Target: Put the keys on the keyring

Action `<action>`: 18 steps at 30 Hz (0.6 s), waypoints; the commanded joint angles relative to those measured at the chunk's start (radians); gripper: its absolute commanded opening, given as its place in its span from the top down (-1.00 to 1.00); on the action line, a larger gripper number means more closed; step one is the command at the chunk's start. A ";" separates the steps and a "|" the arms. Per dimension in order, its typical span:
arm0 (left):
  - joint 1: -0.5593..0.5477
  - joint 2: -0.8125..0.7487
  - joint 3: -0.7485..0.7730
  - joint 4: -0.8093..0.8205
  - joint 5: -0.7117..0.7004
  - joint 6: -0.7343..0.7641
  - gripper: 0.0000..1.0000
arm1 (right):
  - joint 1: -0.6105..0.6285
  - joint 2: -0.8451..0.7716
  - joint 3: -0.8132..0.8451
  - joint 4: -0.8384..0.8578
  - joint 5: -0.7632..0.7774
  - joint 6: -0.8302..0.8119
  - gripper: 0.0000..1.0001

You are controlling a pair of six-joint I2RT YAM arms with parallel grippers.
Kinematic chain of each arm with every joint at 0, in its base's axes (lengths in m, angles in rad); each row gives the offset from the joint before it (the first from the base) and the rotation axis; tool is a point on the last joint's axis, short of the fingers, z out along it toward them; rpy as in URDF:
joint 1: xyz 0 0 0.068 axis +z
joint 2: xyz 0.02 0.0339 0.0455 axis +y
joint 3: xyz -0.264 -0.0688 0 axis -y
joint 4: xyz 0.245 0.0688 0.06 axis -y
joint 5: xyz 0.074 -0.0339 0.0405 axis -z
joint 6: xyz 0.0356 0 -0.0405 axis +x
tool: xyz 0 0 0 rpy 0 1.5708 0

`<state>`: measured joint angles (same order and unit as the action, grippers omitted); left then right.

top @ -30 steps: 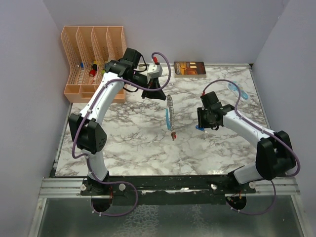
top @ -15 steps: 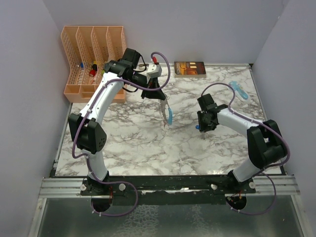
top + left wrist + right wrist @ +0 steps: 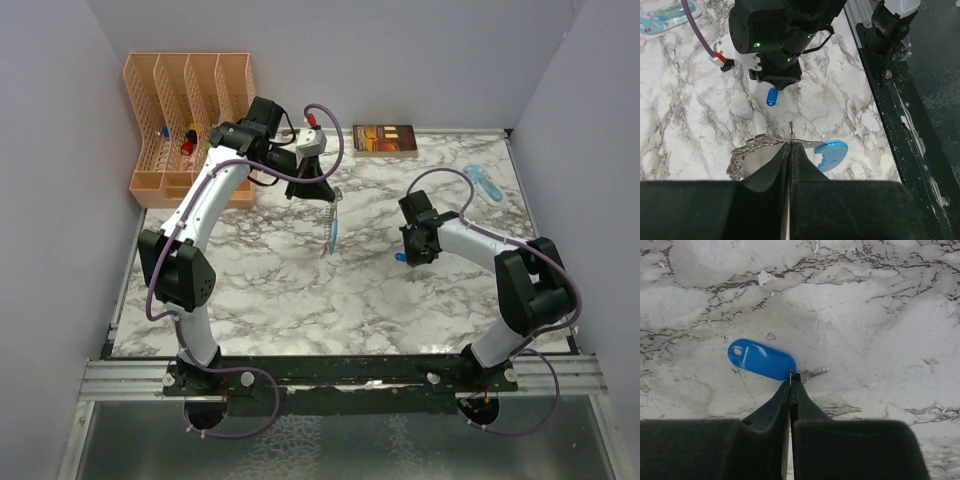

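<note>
Both arms reach over the middle of the marble worktop (image 3: 260,290), each pinching one piece of the key set.

The left arm rises from the near-left corner, bends at the elbow and leans toward the far edge. The left gripper (image 3: 790,146) has its black fingers pressed together on a thin metal ring of the keyring (image 3: 329,222). Grey chain links and a rounded light-blue strap dangle from that ring above the worktop's centre. The right arm folds back by the right edge, its forearm pointing inward. The right gripper (image 3: 790,380) is closed on the small ring of the dark-blue key (image 3: 761,359), which has a glossy oval plastic tag and a short metal blade. Whether the key touches the marble cannot be told. A flat brown box (image 3: 384,138) lies at the far edge; its print is too small to read.
</note>
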<state>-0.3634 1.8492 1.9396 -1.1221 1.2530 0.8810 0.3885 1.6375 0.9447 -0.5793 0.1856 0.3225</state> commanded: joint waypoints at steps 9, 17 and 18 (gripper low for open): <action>0.008 -0.030 0.020 0.032 0.001 -0.014 1.00 | -0.007 -0.313 0.013 0.039 -0.136 -0.212 0.98; 0.006 -0.031 0.057 -0.038 -0.060 0.071 1.00 | -0.007 -0.597 -0.001 0.139 -0.596 -0.353 0.98; 0.001 -0.031 0.059 -0.045 -0.065 0.080 1.00 | -0.007 -0.604 0.007 0.137 -0.642 -0.359 0.98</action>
<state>-0.3573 1.8496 1.9583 -1.1286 1.1992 0.8993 0.3840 1.0779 0.9436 -0.5003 -0.1593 0.0525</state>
